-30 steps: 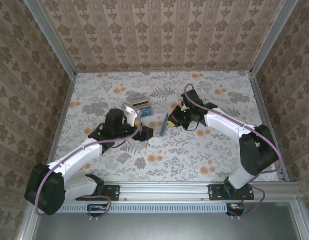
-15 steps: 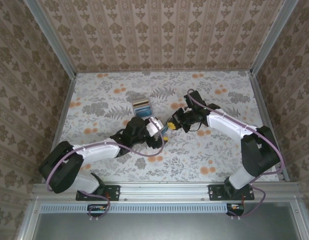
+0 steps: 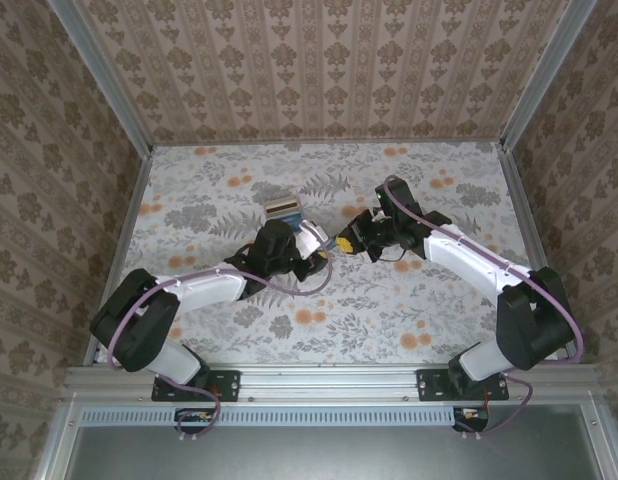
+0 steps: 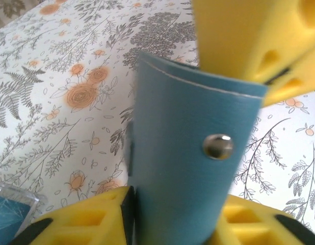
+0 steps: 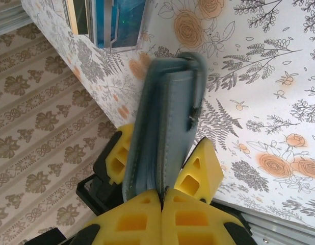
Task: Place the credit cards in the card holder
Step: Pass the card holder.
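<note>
The teal-blue card holder [image 4: 183, 168] stands upright above the table, folded, with a metal snap on its face. My right gripper [image 5: 162, 196] is shut on the holder's upper edge [image 5: 167, 112], pinching one flap. My left gripper [image 4: 173, 209] has come in from the other side, and its yellow fingers [image 5: 115, 158] are closing on both faces of the holder. In the top view the two grippers meet mid-table, left [image 3: 322, 258] and right [image 3: 346, 243]. The credit cards [image 3: 284, 212] stand in a clear slotted stand [image 5: 114, 23] just beyond them.
The clear stand's corner [image 4: 15, 206], with a blue card in it, sits close to my left gripper. The floral table [image 3: 409, 310] lies between patterned walls and metal rails. The right gripper's yellow fingers [image 4: 249, 46] hang right over the holder's top.
My left arm has swung right, from beside the stand to the card holder, and its jaws are closing from wide open onto it. The right gripper has kept its hold and moved slightly.
</note>
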You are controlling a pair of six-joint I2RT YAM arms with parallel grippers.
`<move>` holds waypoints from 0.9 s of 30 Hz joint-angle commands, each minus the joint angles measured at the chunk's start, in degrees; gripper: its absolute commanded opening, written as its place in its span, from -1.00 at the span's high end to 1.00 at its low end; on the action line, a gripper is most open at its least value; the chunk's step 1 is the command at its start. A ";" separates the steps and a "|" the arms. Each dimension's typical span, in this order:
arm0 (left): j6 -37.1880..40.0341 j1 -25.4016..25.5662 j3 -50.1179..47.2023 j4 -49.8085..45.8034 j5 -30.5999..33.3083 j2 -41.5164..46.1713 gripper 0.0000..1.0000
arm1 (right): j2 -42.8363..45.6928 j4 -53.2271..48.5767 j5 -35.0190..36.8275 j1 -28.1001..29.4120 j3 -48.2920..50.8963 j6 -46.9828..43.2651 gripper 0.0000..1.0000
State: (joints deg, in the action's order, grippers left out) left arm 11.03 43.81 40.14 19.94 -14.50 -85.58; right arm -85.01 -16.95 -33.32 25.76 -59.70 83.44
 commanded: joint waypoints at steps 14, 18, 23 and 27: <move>-29.65 -8.69 7.39 -4.80 -21.94 2.09 1.00 | 22.46 11.34 27.36 1.63 17.11 -42.58 0.20; -32.29 -9.01 8.21 -4.31 -28.96 1.62 1.00 | 16.56 4.81 17.12 2.42 10.42 -49.73 0.26; -29.22 -9.01 9.37 -7.78 -29.68 1.89 1.00 | 8.14 1.22 14.16 3.70 3.42 -41.00 0.14; -29.57 -8.77 10.21 -8.11 -28.33 1.03 1.00 | 2.76 -4.39 14.07 4.55 -1.95 -31.70 0.13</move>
State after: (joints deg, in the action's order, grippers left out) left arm -17.47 34.83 48.12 12.05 -40.95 -84.60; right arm -80.05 -16.23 -18.20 29.71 -58.08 44.47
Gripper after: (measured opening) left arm 0.076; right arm 0.435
